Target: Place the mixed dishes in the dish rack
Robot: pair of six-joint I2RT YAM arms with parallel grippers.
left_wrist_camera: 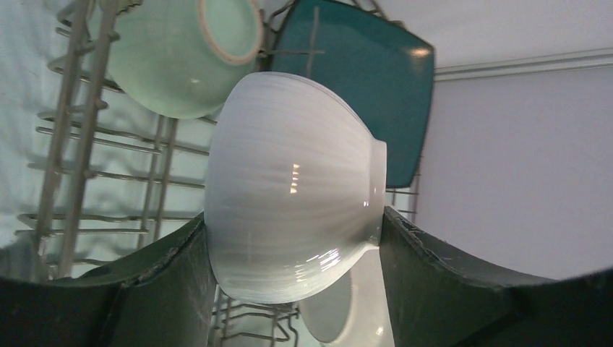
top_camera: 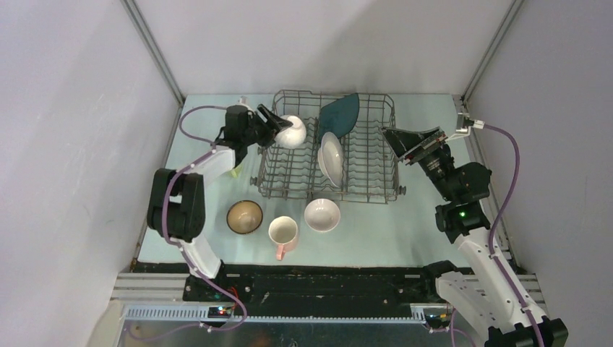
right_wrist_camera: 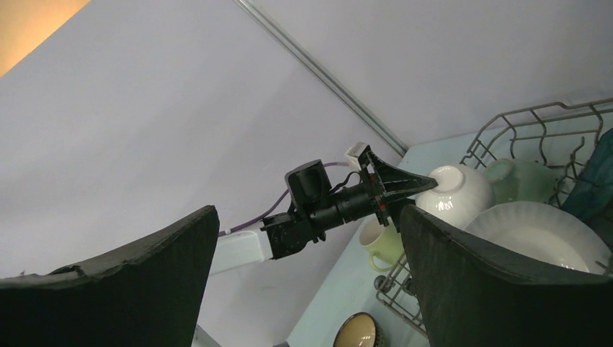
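The left pincer point(top_camera: 278, 123) was clamped on a glossy white ribbed ceramic bowl point(left_wrist_camera: 289, 188), 1 finger against each side, its jaws forced wide by the bowl's girth. The bowl lay tipped sideways over the large grey wire dish rack point(top_camera: 329, 196), probably to seat it between tines. Just beyond the pincer, a pale green bowl point(left_wrist_camera: 181, 58) and a dark teal angular plate point(left_wrist_camera: 361, 72) stood racked. The right pincer point(top_camera: 408, 141) gaped wide and empty, with the rack immediately to its left.
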